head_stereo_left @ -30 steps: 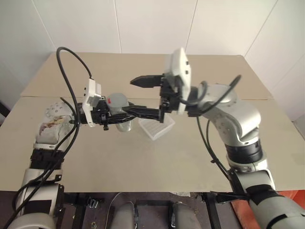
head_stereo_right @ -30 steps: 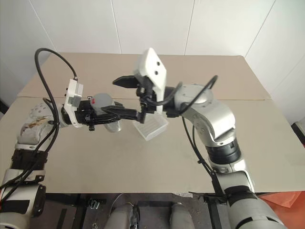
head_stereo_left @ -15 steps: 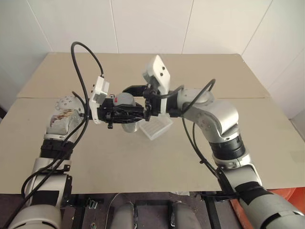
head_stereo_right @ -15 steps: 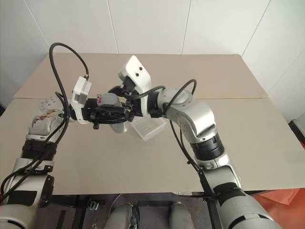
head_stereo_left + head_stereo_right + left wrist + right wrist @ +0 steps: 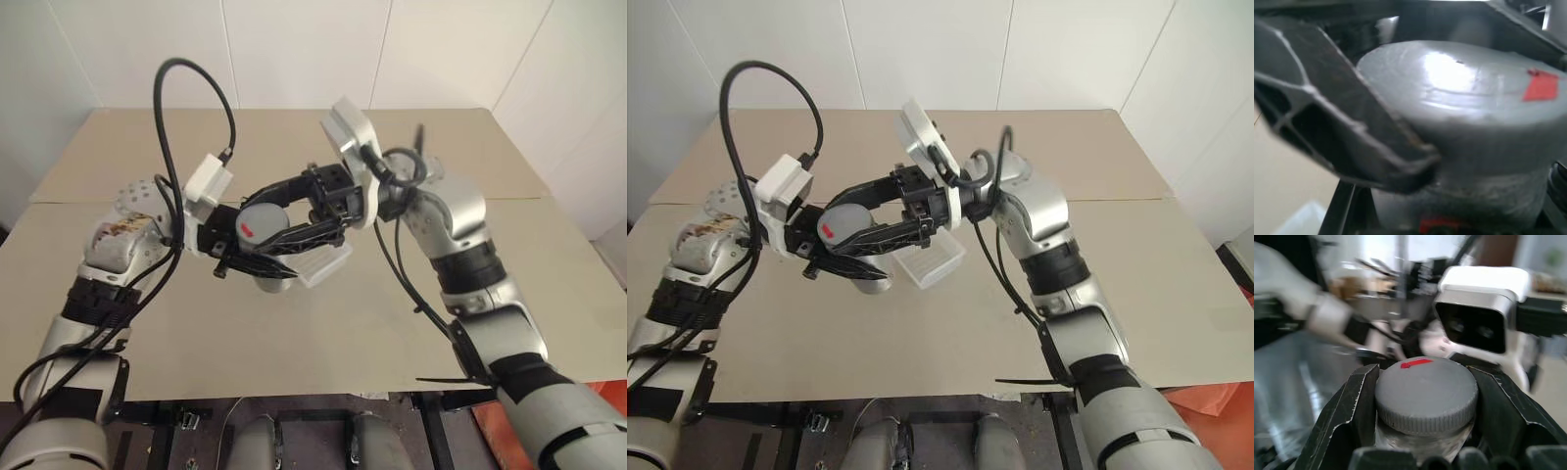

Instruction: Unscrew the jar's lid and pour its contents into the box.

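1. We see the table (image 5: 411,323), a broad beige surface with a seam running across it, filling the lower part of both eye views.
2. We find the box (image 5: 323,266) resting on the table near its middle, just behind and beside the raised jar, with its ribbed floor catching the light.
3. We see the left gripper (image 5: 263,257) reaching in from the left with its black fingers clamped against the jar's body below the cap; in the left wrist view one finger (image 5: 1342,132) lies pressed along the jar's side.
4. We see the right gripper (image 5: 1425,406) coming in from the right, pointing back toward the left arm, with its two fingers pinching the lid from opposite sides, as the right wrist view shows plainly.
5. We find the jar (image 5: 862,277) held up off the table between the two arms, tipped so that its top faces toward the camera. Its clear lower body shows beneath the left gripper's fingers, in front of the box and apart from it.
6. We see the lid (image 5: 258,221), grey with a small red mark on top, sitting on the jar's mouth. Its ribbed edge is caught between the right gripper's fingers.
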Available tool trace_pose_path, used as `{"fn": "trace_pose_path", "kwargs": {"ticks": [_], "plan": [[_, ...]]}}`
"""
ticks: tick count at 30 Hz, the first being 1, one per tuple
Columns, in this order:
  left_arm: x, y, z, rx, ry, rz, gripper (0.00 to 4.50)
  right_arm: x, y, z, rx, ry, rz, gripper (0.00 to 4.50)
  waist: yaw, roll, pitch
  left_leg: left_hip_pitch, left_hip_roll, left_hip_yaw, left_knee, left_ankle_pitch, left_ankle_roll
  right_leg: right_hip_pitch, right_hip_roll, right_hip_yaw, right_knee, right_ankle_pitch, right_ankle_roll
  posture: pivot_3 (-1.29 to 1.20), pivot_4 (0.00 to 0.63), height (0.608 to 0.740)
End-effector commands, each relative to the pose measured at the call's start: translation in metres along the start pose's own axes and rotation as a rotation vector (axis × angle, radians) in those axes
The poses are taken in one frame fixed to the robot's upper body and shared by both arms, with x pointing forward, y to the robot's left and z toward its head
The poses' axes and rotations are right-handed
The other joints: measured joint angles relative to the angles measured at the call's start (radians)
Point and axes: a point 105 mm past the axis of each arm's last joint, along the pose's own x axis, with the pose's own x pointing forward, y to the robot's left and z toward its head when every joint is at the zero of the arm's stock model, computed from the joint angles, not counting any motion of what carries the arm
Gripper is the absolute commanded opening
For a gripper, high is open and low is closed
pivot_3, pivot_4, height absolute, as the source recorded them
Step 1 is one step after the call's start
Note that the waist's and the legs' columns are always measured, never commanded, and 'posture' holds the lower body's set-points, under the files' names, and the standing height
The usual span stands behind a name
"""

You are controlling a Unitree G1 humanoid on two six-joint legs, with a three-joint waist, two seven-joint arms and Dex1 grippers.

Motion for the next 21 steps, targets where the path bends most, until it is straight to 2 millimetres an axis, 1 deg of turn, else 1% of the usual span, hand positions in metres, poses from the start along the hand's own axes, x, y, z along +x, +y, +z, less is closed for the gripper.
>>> {"fn": "trace_pose_path", "kwargs": {"ticks": [1, 2, 4, 5, 8, 10, 13, 16, 19, 21], "plan": [[-0.013, 0.000, 0.007, 0.025, -0.030, 0.039, 1.95, -0.001, -0.005, 0.002, -0.067, 0.028, 0.004, 3.47, 0.002, 0.000, 0.000, 0.000, 0.000, 0.000, 0.000, 0.000, 0.000, 0.000, 0.000, 0.000, 0.000, 0.000, 0.000, 0.00, 0.150, 0.740], [-0.015, 0.000, 0.005, 0.022, -0.024, 0.046, 1.95, -0.002, -0.009, 0.001, -0.061, 0.035, -0.031, 3.61, 0.004, 0.000, 0.000, 0.000, 0.000, 0.000, 0.000, 0.000, -0.001, 0.000, 0.000, 0.000, 0.000, 0.000, 0.000, 0.00, 0.150, 0.740], [-0.018, 0.001, -0.002, 0.015, -0.007, 0.072, 1.95, -0.010, -0.011, -0.001, -0.065, 0.037, -0.095, 4.26, 0.010, 0.000, 0.000, -0.002, 0.000, 0.000, 0.000, 0.000, -0.001, -0.001, -0.001, 0.000, 0.001, 0.000, 0.000, 0.00, 0.150, 0.740], [-0.020, 0.001, -0.004, 0.013, -0.003, 0.079, 1.95, -0.012, -0.011, -0.001, -0.069, 0.038, -0.111, 4.48, 0.015, 0.000, 0.000, -0.002, 0.000, 0.000, 0.000, 0.000, -0.001, -0.001, -0.001, 0.000, 0.001, 0.000, 0.000, 0.00, 0.150, 0.740], [-0.028, 0.004, -0.013, -0.004, 0.009, 0.132, 1.95, -0.034, -0.009, -0.001, -0.075, 0.043, -0.258, 4.48, 0.029, 0.000, 0.000, -0.006, -0.001, 0.001, 0.001, 0.001, -0.001, -0.004, -0.002, -0.001, 0.002, 0.000, 0.000, 0.00, 0.150, 0.740], [-0.033, 0.008, -0.018, -0.010, 0.018, 0.174, 1.95, -0.041, -0.006, 0.000, -0.083, 0.057, -0.328, 4.48, 0.032, 0.000, 0.000, -0.007, -0.001, 0.003, 0.001, 0.001, -0.001, -0.005, -0.002, -0.002, 0.002, 0.000, 0.000, 0.00, 0.150, 0.740], [-0.042, 0.017, -0.026, -0.010, 0.026, 0.269, 1.95, -0.046, 0.000, 0.004, -0.094, 0.083, -0.455, 4.48, 0.031, 0.000, 0.000, -0.008, -0.001, 0.007, 0.001, 0.001, -0.002, -0.006, -0.002, -0.001, 0.001, 0.000, 0.000, 0.00, 0.150, 0.740], [-0.046, 0.023, -0.030, -0.024, 0.014, 0.319, 1.95, -0.034, 0.002, 0.009, -0.073, 0.089, -0.565, 4.48, 0.024, 0.000, 0.000, -0.008, -0.001, 0.008, 0.000, 0.002, -0.003, -0.008, -0.002, -0.001, 0.001, 0.000, 0.000, 0.00, 0.150, 0.740], [-0.043, 0.027, -0.032, -0.032, -0.005, 0.330, 1.95, -0.016, 0.005, 0.008, -0.078, 0.101, -0.598, 4.48, 0.015, 0.000, 0.000, -0.008, -0.001, 0.009, 0.000, 0.002, -0.003, -0.008, -0.002, -0.001, 0.002, 0.000, 0.000, 0.00, 0.150, 0.740], [-0.039, 0.028, -0.032, -0.034, -0.009, 0.318, 1.95, -0.006, 0.000, 0.005, -0.082, 0.128, -0.639, 4.48, 0.015, 0.000, 0.000, -0.007, -0.001, 0.009, 0.000, 0.002, -0.003, -0.008, -0.001, -0.001, 0.002, 0.000, 0.000, 0.00, 0.150, 0.740]]}}
